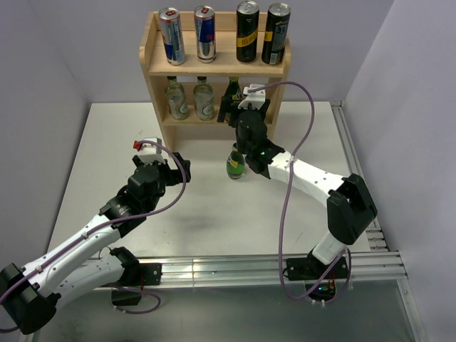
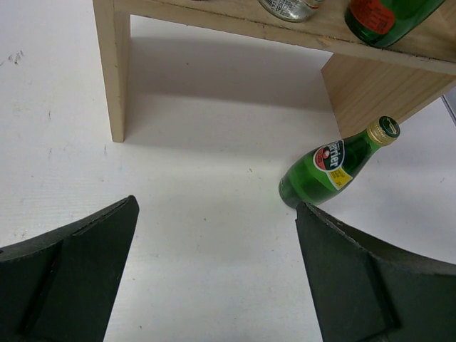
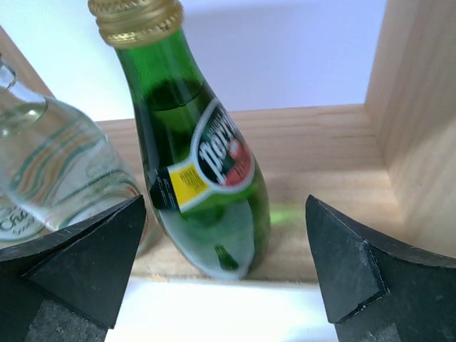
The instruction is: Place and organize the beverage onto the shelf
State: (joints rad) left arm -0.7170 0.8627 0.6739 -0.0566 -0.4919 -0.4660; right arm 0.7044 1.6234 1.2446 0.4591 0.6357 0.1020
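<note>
- Tool state, right gripper (image 3: 224,214): fingers spread wide, grasping nothing, at the lower tier of the shelf (image 1: 214,68).
- The shelved green bottle (image 3: 206,164) stands on the lower board between those fingers, beside 2 clear bottles (image 1: 189,98).
- Upper board: 4 cans (image 1: 224,32) in a row.
- The second green bottle (image 1: 236,164) stands on the table (image 1: 114,142), near the shelf front.
- Tool state, left gripper (image 2: 217,214): open, empty, apart from that bottle.

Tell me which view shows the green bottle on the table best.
The left wrist view: the green bottle shows whole, cap to base. The top view has it partly hidden by the right arm. The right wrist view shows a different bottle, on the shelf.
</note>
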